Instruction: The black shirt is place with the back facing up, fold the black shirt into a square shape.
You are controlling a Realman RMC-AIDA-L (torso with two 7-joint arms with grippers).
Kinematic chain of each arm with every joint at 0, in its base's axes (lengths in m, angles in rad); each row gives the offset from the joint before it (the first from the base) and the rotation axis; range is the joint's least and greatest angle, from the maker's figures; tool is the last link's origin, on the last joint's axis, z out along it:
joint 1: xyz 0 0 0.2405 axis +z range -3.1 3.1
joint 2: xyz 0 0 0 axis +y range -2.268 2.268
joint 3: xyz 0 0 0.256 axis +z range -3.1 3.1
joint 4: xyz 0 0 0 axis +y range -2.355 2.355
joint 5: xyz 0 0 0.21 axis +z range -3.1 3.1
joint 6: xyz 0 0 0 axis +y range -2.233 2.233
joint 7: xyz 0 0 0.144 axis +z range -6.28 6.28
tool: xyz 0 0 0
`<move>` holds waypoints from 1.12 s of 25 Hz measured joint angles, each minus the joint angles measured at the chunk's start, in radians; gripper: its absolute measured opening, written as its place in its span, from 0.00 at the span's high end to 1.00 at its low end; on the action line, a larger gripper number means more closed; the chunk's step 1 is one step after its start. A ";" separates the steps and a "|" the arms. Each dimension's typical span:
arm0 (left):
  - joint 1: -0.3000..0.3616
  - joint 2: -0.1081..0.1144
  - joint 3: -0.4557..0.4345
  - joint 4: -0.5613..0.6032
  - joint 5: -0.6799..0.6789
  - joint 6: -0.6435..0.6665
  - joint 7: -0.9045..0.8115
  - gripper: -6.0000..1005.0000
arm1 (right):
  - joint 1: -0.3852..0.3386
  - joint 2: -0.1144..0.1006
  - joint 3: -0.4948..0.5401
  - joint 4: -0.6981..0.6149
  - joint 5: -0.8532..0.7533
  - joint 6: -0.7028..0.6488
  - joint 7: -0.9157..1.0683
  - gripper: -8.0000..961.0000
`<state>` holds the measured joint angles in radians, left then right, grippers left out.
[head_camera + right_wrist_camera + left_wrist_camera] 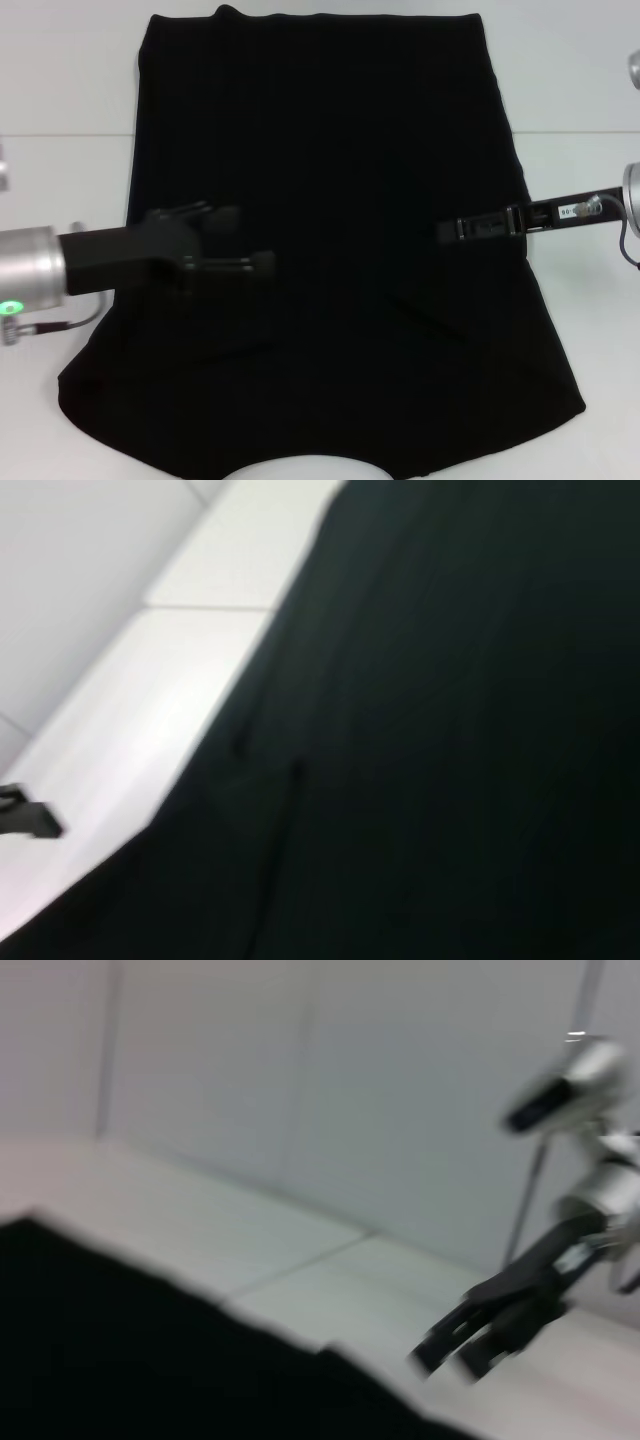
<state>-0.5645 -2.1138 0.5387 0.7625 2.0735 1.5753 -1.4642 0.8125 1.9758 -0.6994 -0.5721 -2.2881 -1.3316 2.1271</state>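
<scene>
looks like a lab test cell to me: bare white table (pixel 70 90), plain white wall panels (pixel 300 1080) behind it (nothing homely that i can see).

bg: white table (pixel 60 90) w/ seam | pale panelled wall (pixel 300 1080) behind

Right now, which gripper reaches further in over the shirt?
The left gripper: in the head view its fingers sit well inside the shirt. The right gripper is only just past the shirt's right edge.
</scene>
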 joint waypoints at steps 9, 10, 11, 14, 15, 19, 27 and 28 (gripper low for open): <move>0.092 -0.008 -0.102 0.240 0.241 0.011 -0.322 0.13 | -0.031 0.026 -0.009 0.017 0.084 0.033 -0.147 0.05; 0.092 -0.008 -0.102 0.240 0.241 0.011 -0.322 0.13 | -0.027 0.028 -0.011 0.017 0.083 0.043 -0.148 0.05; 0.107 -0.013 -0.119 0.276 0.281 0.021 -0.358 0.14 | -0.023 0.029 -0.013 0.017 0.082 0.052 -0.148 0.05; 0.131 -0.022 -0.135 0.321 0.346 0.018 -0.403 0.14 | -0.012 0.030 -0.014 0.017 0.082 0.065 -0.151 0.05; 0.136 -0.024 -0.141 0.329 0.368 0.015 -0.415 0.15 | -0.008 0.029 -0.014 0.017 0.081 0.066 -0.151 0.05; 0.141 -0.025 -0.158 0.333 0.437 0.018 -0.441 0.15 | -0.001 0.022 -0.014 0.017 0.083 0.068 -0.148 0.05; 0.140 -0.028 -0.146 0.324 0.492 0.035 -0.450 0.17 | 0.000 0.019 -0.005 0.016 0.087 0.069 -0.144 0.05; 0.139 -0.027 -0.145 0.323 0.492 0.038 -0.450 0.18 | 0.000 0.018 -0.005 0.015 0.087 0.069 -0.143 0.05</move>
<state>-0.4258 -2.1412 0.3932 1.0859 2.5658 1.6131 -1.9138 0.8129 1.9940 -0.7039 -0.5567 -2.2011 -1.2622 1.9844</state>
